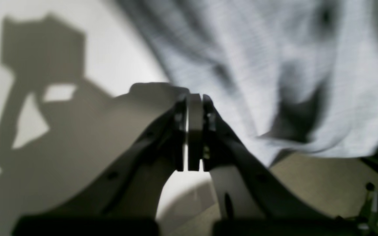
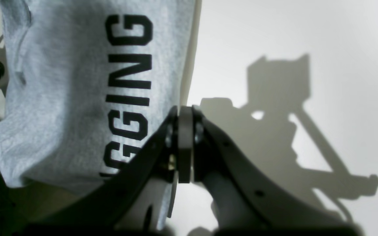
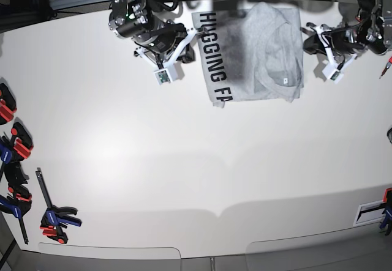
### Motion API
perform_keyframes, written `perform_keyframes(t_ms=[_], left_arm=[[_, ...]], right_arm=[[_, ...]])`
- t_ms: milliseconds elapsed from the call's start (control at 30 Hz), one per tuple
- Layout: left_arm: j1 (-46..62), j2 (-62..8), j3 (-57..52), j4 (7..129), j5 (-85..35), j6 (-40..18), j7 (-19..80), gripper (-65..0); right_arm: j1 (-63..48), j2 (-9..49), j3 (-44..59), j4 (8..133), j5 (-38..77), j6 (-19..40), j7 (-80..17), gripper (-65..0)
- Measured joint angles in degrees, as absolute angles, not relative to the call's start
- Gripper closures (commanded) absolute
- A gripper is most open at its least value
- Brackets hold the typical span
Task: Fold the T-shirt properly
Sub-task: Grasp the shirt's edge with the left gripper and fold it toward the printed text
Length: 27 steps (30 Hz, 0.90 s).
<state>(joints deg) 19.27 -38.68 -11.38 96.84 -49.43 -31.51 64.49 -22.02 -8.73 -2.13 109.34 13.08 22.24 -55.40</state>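
Your base view alone shows the whole scene: at far left, red-and-blue clamps (image 3: pixel 54 217) lie along the white desk (image 3: pixel 184 161) edge. Next, the right claw (image 3: pixel 191 33), jaws pressed together on nothing, sits just beside the shirt's lettered edge. The shirt (image 3: pixel 254 54) lies folded at the desk's far middle; your right wrist view reads the black block "GGING" (image 2: pixel 128 88) on heathered grey knit. At right, the left claw (image 1: pixel 194 131) is closed and empty, near rumpled cloth.
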Motion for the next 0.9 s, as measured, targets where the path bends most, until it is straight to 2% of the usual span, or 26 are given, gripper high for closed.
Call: perform_keyframes(t_ms=[200, 233, 300, 333, 400, 900], left_arm=[[19.2, -39.13, -13.61, 96.84, -49.67, -31.53, 60.93, 0.0], [19.18, -39.05, -14.7, 96.84, -49.63, -31.53, 59.07, -2.4], [19.18, -39.05, -16.91, 96.84, -49.71, -31.51, 55.59, -18.3], [19.18, -39.0, -17.76, 96.84, -49.78, -31.51, 54.08, -23.8], [19.03, -39.05, -18.24, 96.84, -50.13, -31.51, 52.51, -28.6], [9.65, -31.88, -18.11, 96.77, -54.41, -32.05, 56.4, -29.2]], right_arm=[[-22.04, -8.73, -2.13, 109.34, 13.08, 22.24, -55.4, 0.0], [-22.04, -8.73, -2.13, 109.34, 13.08, 22.24, -55.4, 0.0], [-22.04, -8.73, -2.13, 109.34, 13.08, 22.24, -55.4, 0.0], [-22.04, -8.73, -2.13, 109.34, 13.08, 22.24, -55.4, 0.0], [-22.04, -8.73, -2.13, 109.34, 13.08, 22.24, -55.4, 0.0], [-22.04, -8.73, -2.13, 109.34, 13.08, 22.24, -55.4, 0.0]])
